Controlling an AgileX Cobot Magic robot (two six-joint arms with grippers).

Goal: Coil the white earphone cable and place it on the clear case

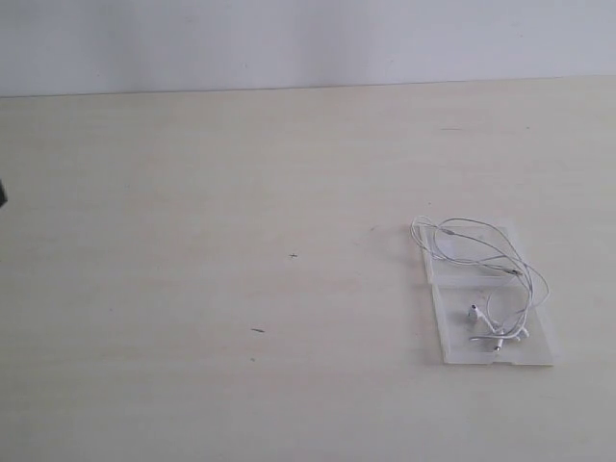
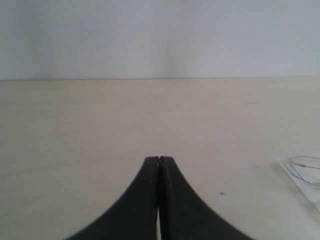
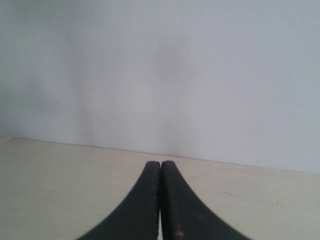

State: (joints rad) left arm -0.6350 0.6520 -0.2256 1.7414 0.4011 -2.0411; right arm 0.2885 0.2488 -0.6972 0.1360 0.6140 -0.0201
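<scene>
Worktop (image 1: 192, 192) wide and pale, and all the action sits over by its right edge, well clear of the wall-side edge. That's the clear case (image 1: 460, 346), lying flat with both halves spread open. The white earphone cable (image 1: 500, 334) is on top of it in loose loops, earbuds bunched on the nearer half, thin wire sweeping across the farther half and just brushing the case's edges. Left gripper (image 2: 159, 161): clenched tight, tips pressed together, nothing between them, hovering over bare worktop with the cable only at the fringe of its wrist view. Right gripper (image 3: 161, 164): clenched too, empty, facing the wall.
</scene>
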